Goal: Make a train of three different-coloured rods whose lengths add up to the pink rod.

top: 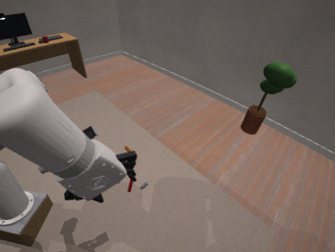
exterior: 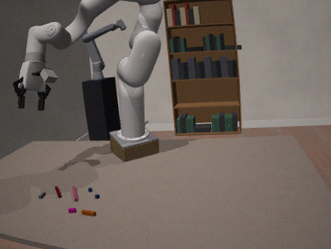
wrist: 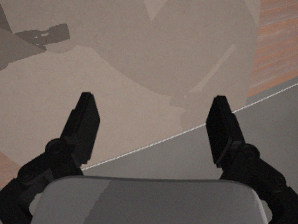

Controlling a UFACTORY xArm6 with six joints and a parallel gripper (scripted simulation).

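Observation:
In the exterior view seven rods lie apart on the mat: grey rod, red rod, pink rod, two short blue rods, magenta rod and orange rod. No two rods touch. In the top view the arm hides the pink, blue and magenta rods. My gripper is open and empty, high above the mat. No rod shows in the wrist view.
The rods lie on a wide beige mat. The arm's base block stands behind the rods in the exterior view. A bookshelf, a desk and a potted plant stand far off.

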